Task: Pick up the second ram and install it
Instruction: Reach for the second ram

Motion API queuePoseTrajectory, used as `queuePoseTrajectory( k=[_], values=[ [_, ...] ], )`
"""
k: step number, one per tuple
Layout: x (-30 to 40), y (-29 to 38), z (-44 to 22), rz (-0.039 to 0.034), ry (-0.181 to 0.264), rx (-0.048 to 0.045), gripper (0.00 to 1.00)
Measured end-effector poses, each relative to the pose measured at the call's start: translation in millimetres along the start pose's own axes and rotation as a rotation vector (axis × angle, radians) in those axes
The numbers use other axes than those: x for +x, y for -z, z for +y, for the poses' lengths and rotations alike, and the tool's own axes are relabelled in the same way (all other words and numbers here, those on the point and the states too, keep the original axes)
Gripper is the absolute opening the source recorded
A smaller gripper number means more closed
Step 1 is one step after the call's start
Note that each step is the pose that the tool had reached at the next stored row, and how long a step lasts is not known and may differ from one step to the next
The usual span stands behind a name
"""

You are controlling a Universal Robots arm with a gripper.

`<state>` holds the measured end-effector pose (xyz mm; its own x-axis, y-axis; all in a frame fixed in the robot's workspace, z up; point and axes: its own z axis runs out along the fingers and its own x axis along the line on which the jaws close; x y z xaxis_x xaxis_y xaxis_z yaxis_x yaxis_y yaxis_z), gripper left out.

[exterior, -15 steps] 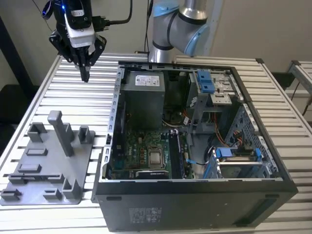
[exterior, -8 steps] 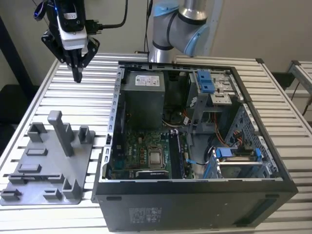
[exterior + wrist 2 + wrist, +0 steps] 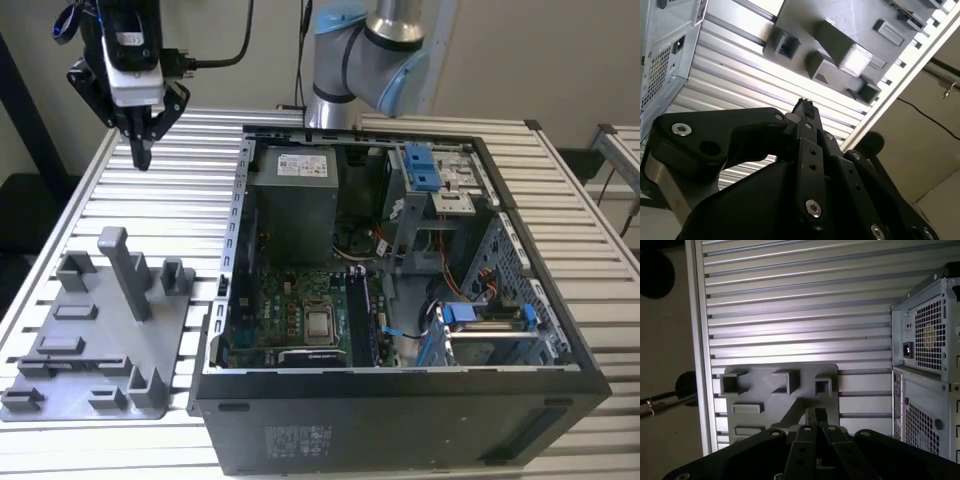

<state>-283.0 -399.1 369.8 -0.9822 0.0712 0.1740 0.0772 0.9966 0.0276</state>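
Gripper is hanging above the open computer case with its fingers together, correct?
Not quite. In the exterior view the gripper hangs above the slatted table, to the exterior view's left of the computer case. Its fingers are together.

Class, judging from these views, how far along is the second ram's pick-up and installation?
Done: unclear; the slots in the open computer case are too dark to judge. In hand: nothing, the gripper hangs over the slatted table near the grey fixture tray, jaws closed on nothing. Left: possibly both pick-up and installation.
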Motion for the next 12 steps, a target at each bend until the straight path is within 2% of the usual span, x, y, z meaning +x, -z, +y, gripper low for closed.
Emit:
queuePoseTrajectory(
  k=[3,7,9,12],
  values=[
    [5.6,-2.2,-0.5,0.0202,-0.001,0.0014,0.11],
    [16.0,-6.1,-1.4,0.0346,-0.001,0.0023,0.11],
    [23.0,-8.7,-2.0,0.0370,-0.001,0.0027,0.11],
    [35.5,-13.6,-3.1,0.0290,-0.001,0.0033,0.11]
  ],
)
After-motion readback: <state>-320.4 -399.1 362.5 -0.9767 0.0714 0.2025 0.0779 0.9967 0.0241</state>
